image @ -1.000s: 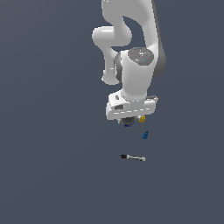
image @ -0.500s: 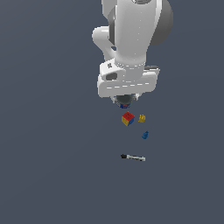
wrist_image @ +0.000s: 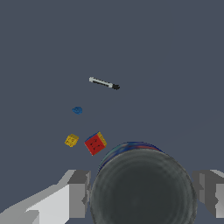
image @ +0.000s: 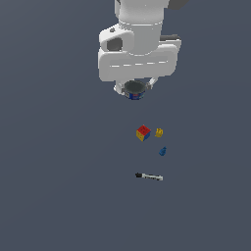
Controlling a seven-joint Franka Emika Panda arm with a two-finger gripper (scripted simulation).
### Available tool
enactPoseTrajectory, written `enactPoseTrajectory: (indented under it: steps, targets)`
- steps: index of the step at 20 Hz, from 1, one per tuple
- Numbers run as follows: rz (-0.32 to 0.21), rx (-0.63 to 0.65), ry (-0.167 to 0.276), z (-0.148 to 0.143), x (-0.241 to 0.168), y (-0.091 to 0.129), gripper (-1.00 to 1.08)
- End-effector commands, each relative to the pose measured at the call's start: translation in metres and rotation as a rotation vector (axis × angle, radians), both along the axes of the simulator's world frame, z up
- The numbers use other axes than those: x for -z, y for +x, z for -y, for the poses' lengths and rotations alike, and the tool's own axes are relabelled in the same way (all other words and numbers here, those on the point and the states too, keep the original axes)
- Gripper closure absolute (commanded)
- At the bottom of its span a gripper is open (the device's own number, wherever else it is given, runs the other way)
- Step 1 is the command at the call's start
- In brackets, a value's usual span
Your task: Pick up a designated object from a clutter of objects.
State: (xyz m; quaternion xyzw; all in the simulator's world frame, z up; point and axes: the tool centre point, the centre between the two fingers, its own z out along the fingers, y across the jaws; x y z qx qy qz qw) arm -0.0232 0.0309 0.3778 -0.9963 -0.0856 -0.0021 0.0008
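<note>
The round can [image: 134, 90] is up off the counter [image: 59, 186], clamped between the fingers [wrist_image: 79, 194] of the hand [image: 135, 89], dark grey top facing the wrist camera and a blue-and-red side peeking out below. Looks a secure pinch across its width. Down on the counter sit the multicoloured cube [image: 143, 133], the yellow block [image: 159, 132], the blue cone [image: 162, 151] and the marker [image: 149, 176], all well apart from the can.
</note>
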Motion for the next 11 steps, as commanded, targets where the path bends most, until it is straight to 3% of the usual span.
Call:
enactPoseTrajectory:
  steps: [1,11]
  targets:
    - [-0.002,0.000,-0.001,0.004,-0.015,-0.002,1.08]
    - [-0.004,0.000,-0.002,0.009,-0.040,-0.003,1.08]
